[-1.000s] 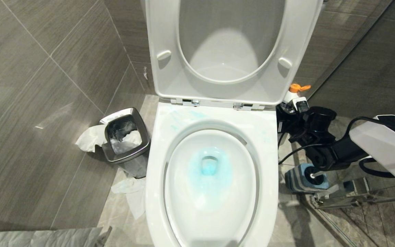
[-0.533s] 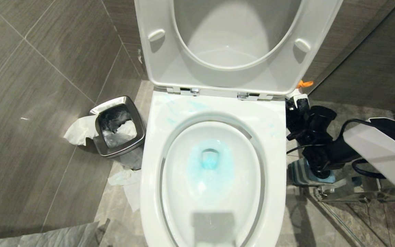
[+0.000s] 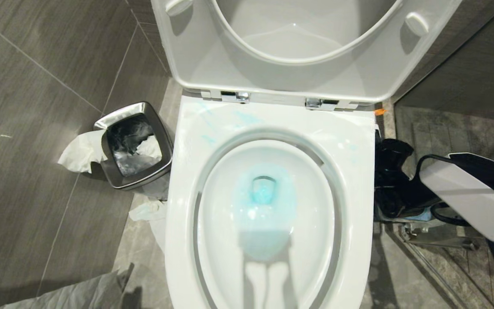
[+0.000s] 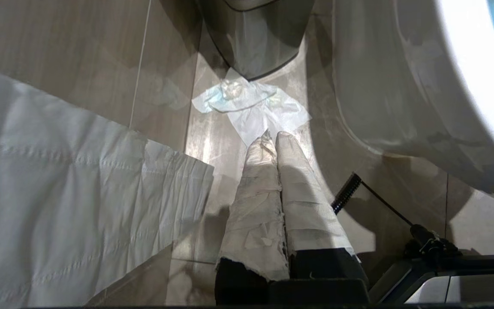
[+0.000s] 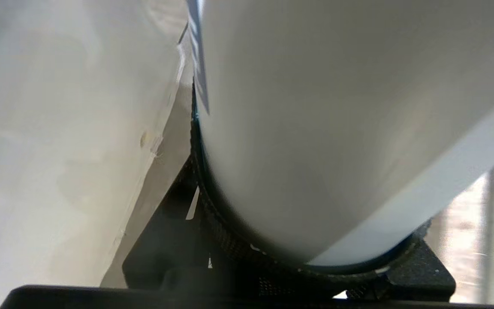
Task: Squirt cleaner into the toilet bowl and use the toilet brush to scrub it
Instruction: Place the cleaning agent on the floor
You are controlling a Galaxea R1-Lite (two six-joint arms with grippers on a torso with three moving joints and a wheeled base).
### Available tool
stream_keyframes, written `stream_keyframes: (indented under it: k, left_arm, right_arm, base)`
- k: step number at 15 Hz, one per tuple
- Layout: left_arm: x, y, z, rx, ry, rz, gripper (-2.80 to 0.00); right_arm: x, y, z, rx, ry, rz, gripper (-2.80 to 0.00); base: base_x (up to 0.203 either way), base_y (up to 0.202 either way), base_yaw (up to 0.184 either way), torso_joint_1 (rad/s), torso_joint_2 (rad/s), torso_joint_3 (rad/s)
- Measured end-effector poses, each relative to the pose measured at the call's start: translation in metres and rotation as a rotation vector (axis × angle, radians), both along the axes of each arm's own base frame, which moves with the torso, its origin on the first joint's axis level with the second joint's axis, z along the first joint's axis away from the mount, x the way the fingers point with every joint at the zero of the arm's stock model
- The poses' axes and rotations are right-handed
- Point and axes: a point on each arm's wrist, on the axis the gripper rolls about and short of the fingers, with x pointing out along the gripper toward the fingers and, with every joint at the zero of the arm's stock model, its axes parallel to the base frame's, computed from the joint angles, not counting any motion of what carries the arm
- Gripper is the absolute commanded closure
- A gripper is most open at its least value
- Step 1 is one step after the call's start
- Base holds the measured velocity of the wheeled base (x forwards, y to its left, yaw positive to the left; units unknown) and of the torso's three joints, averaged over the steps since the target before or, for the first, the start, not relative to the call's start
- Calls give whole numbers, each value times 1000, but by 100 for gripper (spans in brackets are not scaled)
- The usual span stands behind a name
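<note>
The room was a bathroom with dark grey streaked wall tiles (image 3: 37,86) and a paler stone floor (image 4: 212,141). One square steel bin (image 3: 133,146) stood far left, stuffed with crumpled paper, two more tissues lying beside it. One glossy white toilet bowl (image 3: 272,120) sat in the middle, oval, seat and lid raised on two chrome hinges; turquoise cleaner (image 3: 264,195) pooled at its drain and streaked the back rim. The left claw (image 4: 272,137), wrapped in pale tape, hung pressed together above the floor, the bowl close alongside it. The right claw (image 3: 390,180) sat low just beside the bowl's right edge, clamped on a smooth white rounded bottle (image 5: 337,128).
</note>
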Motion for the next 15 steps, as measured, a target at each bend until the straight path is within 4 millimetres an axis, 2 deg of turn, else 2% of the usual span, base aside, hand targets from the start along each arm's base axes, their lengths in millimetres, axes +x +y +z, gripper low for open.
stream_keyframes:
  k: [5,15]
  left_arm:
    - [0,0,0,1,0,-1,0]
    - [0,0,0,-15,-1,0,0]
  right_arm:
    - [11,1,-6,5,-48,2,0]
    - [25,3,3,13,-118,9,0]
  base:
    - [0,0,0,4,2,-185]
    - [0,0,0,1,0,-11]
